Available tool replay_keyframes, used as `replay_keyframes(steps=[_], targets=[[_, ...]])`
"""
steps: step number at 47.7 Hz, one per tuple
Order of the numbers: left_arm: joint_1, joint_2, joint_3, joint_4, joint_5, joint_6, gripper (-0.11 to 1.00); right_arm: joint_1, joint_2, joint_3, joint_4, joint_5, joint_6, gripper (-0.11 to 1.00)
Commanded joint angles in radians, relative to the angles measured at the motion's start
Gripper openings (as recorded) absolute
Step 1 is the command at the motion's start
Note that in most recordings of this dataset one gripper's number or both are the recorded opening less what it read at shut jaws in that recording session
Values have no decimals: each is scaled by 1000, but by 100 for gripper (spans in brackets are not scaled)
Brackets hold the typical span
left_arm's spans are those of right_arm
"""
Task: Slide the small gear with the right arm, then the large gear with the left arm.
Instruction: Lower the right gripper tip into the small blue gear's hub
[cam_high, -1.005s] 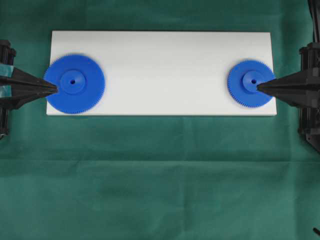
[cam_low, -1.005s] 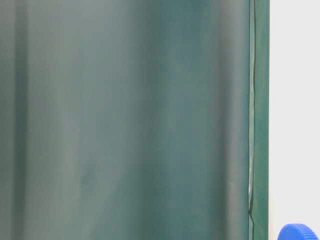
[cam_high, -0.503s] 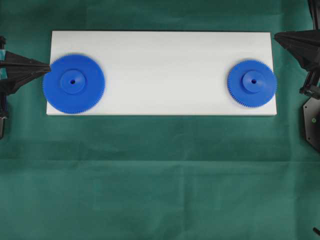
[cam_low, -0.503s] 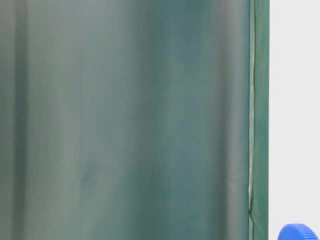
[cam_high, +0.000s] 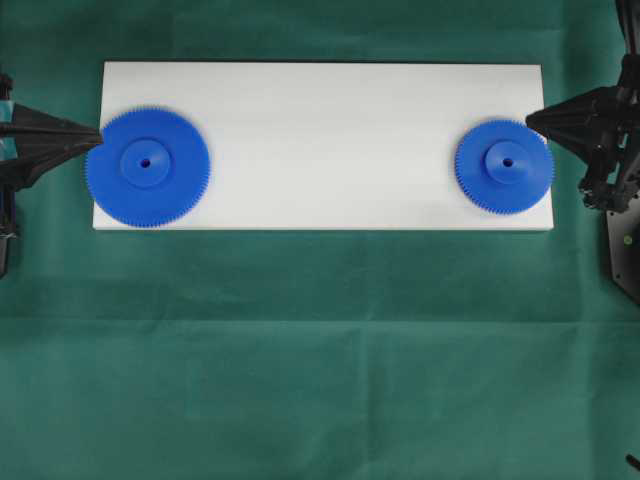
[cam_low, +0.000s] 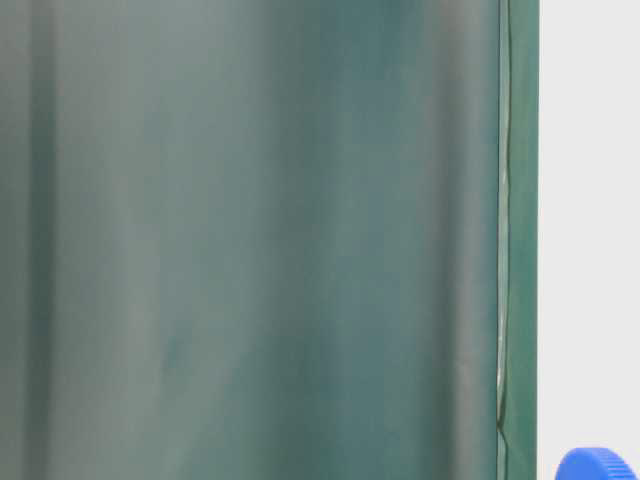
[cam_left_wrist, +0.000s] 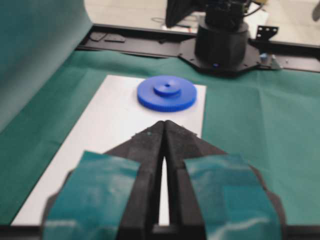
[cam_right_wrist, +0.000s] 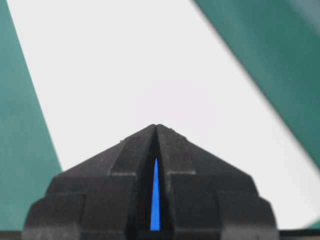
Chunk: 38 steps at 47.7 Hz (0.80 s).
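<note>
Two bright blue plastic gears lie flat on one smooth white rectangular board (cam_high: 330, 140), which rests on a matte green cloth (cam_high: 320, 350) marked by faint fold creases. Each gear is a round disc with fine teeth round its rim and a raised round hub with a centre hole. The large gear (cam_high: 147, 167) sits at the board's left end, its rim slightly overhanging the board's edge; the small gear (cam_high: 504, 167) sits near the right end, its rim also slightly overhanging the edge. Two black grippers with pointed fingers flank the board. The left gripper (cam_high: 97, 135), with teal-green patches on its fingers in the left wrist view, has its fingers pressed together, holding nothing, its tip at the large gear's upper-left rim. The right gripper (cam_high: 530, 120) is partly open and empty, just beside the small gear's upper-right rim, over the board's right edge. Between the gears the board is bare. A green curtain (cam_low: 250, 240) hangs behind the table.
</note>
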Motion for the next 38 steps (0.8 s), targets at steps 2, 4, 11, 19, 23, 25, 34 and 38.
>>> replay_keyframes(steps=[2,4,11,19,23,25,34,38], targets=[[6,9,-11,0,-6,2,0,-2,18,-20,-2,57,29,50],[9,9,-11,-2,-5,2,0,-2,21,-17,-2,71,34,50],[11,9,-11,-2,-5,2,0,-3,41,-11,-2,86,38,50],[12,12,-9,-2,-5,2,0,-2,72,-11,-2,78,38,50],[12,12,-9,-2,-5,2,0,-2,97,-5,-2,60,40,50],[11,12,-8,-2,-5,2,0,-2,112,2,-2,46,40,50],[12,9,-2,-2,-6,2,0,-2,216,29,-2,-18,49,50],[12,12,0,-2,-6,0,0,-2,272,32,-2,-41,67,50]])
